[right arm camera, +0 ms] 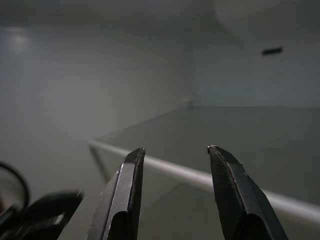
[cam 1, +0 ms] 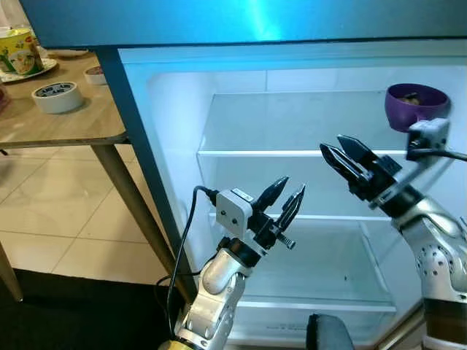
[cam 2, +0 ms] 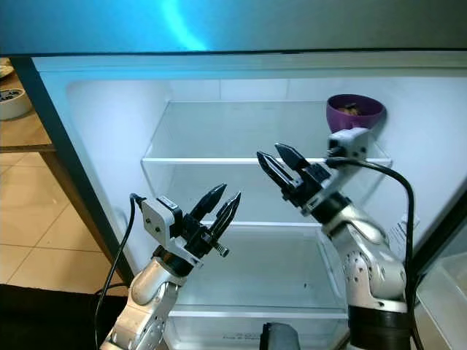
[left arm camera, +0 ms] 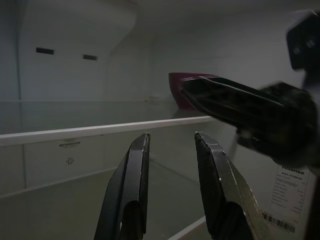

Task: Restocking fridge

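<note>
The open fridge [cam 1: 175,117] stands before me with white walls and glass shelves [cam 1: 292,153]. A purple bowl [cam 1: 416,104] with some food in it rests on the upper shelf at the right. My left gripper [cam 1: 287,193] is raised in front of the lower shelf, open, with nothing between its fingers. My right gripper [cam 1: 337,149] is held at the height of the upper shelf's front edge, below and left of the bowl, also open and holding nothing. In the left wrist view the bowl [left arm camera: 181,86] sits behind the right gripper's fingers [left arm camera: 235,102].
A wooden table [cam 1: 73,120] stands left of the fridge with a roll of white tape [cam 1: 58,96], a yellow-green container on a plate [cam 1: 18,52] and a small dish [cam 1: 95,74]. Tiled floor [cam 1: 66,219] lies beneath. A label [cam 2: 400,235] is stuck on the fridge's right wall.
</note>
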Robot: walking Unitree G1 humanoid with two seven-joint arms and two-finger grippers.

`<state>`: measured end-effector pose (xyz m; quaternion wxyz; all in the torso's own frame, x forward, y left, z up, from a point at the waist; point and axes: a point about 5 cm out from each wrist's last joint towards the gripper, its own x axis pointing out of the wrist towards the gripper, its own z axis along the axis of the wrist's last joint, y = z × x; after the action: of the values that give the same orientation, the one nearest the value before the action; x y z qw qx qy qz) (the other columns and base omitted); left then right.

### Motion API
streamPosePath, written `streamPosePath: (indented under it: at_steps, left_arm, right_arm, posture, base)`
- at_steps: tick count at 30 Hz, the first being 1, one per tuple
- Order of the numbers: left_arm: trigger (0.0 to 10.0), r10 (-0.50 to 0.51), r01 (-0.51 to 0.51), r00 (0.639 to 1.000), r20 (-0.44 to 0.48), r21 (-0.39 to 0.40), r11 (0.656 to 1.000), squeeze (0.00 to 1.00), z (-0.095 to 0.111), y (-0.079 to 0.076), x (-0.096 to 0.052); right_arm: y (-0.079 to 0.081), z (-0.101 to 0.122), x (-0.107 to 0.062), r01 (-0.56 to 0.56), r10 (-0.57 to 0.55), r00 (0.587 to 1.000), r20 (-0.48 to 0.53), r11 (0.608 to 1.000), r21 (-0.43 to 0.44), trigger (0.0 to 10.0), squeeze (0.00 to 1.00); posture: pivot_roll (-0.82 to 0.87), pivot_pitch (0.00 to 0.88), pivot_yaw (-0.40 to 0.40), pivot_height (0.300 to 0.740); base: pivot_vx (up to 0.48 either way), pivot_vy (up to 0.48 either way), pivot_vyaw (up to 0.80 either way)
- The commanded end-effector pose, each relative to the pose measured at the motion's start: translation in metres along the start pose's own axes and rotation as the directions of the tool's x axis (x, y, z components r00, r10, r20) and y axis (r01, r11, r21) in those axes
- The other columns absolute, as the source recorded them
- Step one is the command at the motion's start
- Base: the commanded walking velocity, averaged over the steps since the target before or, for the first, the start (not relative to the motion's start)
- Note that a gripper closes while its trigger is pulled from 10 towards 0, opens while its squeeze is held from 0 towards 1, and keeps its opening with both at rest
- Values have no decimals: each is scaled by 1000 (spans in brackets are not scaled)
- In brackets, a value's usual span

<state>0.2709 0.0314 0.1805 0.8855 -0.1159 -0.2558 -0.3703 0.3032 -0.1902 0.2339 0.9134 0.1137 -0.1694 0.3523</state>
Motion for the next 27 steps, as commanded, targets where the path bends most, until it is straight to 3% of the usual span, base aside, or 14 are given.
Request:
streamPosePath:
  at_steps: [1, 4, 9, 20, 23, 27]
  left_arm:
    - [10000, 32, -32, 999, -6, -51, 998, 0, -7, -6, -3]
    - [10000, 31, -31, 1000, -4, -50, 998, 0, -6, -6, -3]
    - [10000, 31, -31, 1000, -1, -45, 999, 0, -4, -5, -3]
    - [10000, 27, -28, 999, -25, -45, 999, 0, -9, -4, -7]
    - [10000, 33, -35, 999, -41, -49, 998, 0, -12, -3, -10]
    - [10000, 55, -66, 989, -138, -75, 995, 0, -32, 0, -25]
  right_arm:
    - [-1, -1, -12, -32, 32, 999, 22, 999, 16, 10000, 0]
    - [2, -12, -31, -120, 121, 993, -14, 992, 45, 10000, 0]
    - [4, -16, -45, -178, 180, 983, -22, 980, 90, 10000, 0]
    - [19, -49, -55, -246, 269, 952, -149, 957, 153, 10000, 0]
    - [18, -56, -54, -213, 236, 956, -175, 967, 137, 10000, 0]
    - [13, -86, -50, -79, 113, 952, -285, 988, 130, 10000, 0]
  posture:
    - [-110, 72, 27, 450]
    - [-110, 72, 27, 450]
    - [-101, 75, 25, 450]
    - [-100, 63, 27, 450]
    - [-99, 63, 28, 450]
    - [-97, 62, 31, 450]
  base:
    - [0, 0, 0]
    - [0, 0, 0]
    - [0, 0, 0]
    - [0, 0, 0]
    - [0, 0, 0]
    - [0, 0, 0]
